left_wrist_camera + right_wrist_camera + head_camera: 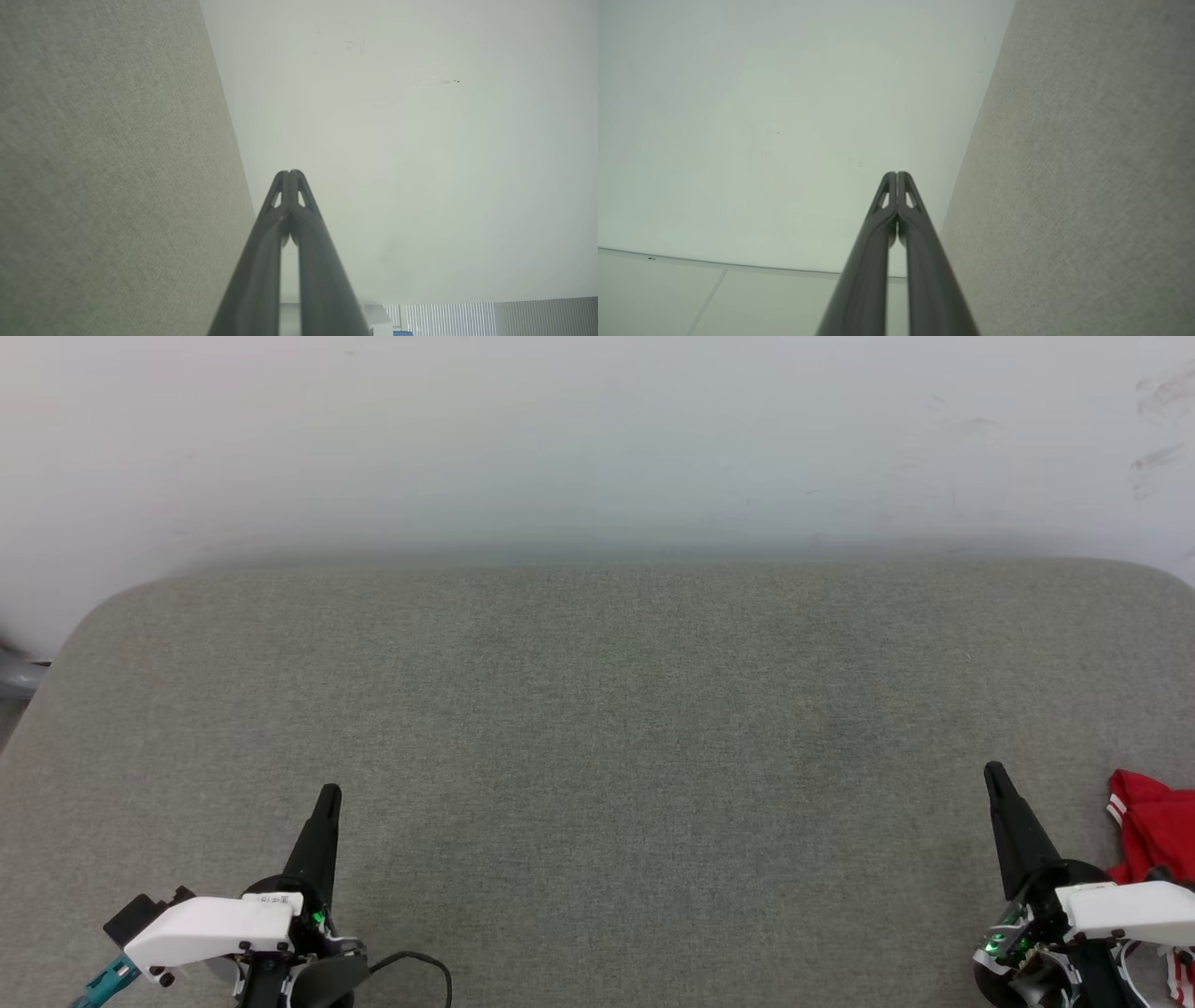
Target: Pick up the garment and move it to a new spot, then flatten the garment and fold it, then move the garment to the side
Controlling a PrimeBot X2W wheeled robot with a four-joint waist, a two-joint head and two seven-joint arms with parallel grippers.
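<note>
Left claw (329,795) & right claw (993,773) were pinched shut, empty. Garment (1156,831) lay bunched at right edge of desk (597,709), beside right claw, partly cut off. Could be awaiting pickup or already set aside; fold unclear.

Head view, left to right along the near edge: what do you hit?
left tool → black cable → right tool → red garment, bunched at the right edge.
</note>
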